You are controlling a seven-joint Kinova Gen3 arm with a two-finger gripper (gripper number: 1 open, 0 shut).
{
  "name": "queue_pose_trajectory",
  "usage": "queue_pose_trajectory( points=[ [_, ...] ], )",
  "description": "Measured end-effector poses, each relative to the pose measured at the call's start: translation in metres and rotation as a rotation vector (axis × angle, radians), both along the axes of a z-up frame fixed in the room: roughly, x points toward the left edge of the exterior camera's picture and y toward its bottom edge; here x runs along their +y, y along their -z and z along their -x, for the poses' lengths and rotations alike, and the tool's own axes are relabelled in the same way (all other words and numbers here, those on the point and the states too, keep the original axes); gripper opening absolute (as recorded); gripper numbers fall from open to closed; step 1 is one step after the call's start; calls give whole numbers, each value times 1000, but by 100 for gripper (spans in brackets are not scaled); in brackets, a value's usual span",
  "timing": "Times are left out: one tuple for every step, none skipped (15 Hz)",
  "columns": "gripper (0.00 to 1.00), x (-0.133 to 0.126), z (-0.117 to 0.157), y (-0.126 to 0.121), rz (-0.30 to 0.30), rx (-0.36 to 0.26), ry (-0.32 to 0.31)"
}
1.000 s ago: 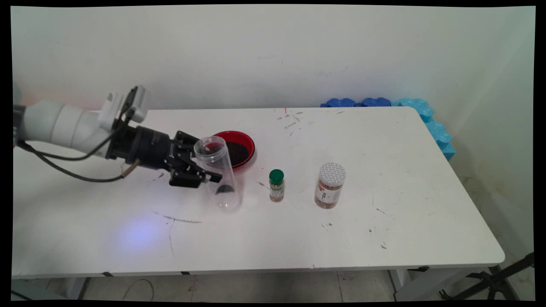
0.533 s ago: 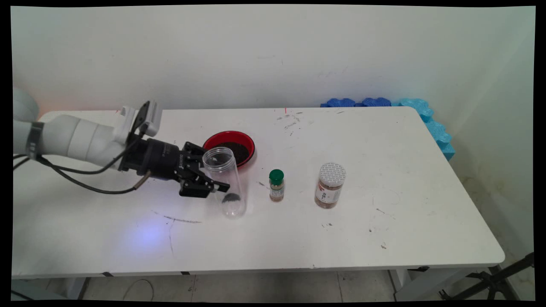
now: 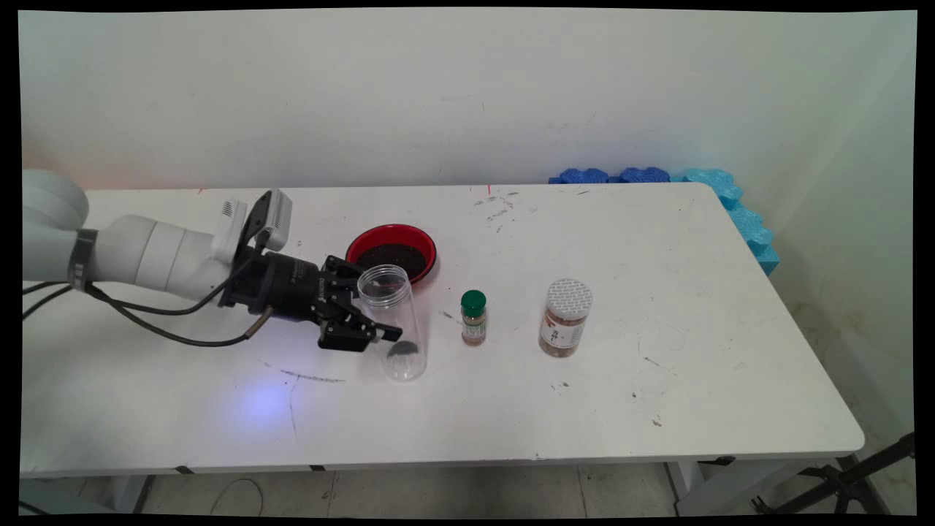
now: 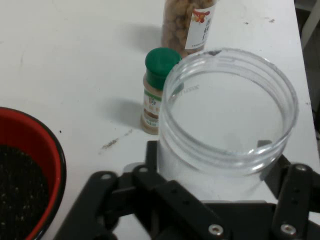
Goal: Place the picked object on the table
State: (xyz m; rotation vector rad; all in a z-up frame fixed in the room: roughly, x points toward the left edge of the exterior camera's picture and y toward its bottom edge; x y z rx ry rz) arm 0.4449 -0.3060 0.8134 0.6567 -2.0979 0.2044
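One clear jar [image 3: 394, 321] is pinched between the fingers of the gripper [image 3: 365, 332], now lower and nearer upright than a second ago. Beyond the jaws stand a green-capped bottle [image 3: 473, 318] and a white-lidded jar [image 3: 565, 318]; to their left, a red bowl [image 3: 420, 245].
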Motion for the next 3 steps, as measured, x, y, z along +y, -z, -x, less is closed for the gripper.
queue_pose_trajectory(
  points=[
    [100, 0, 0, 1, 0, 1, -1],
    [100, 0, 1, 2, 1, 3, -2],
    [100, 0, 2, 2, 3, 4, -3]
  ],
)
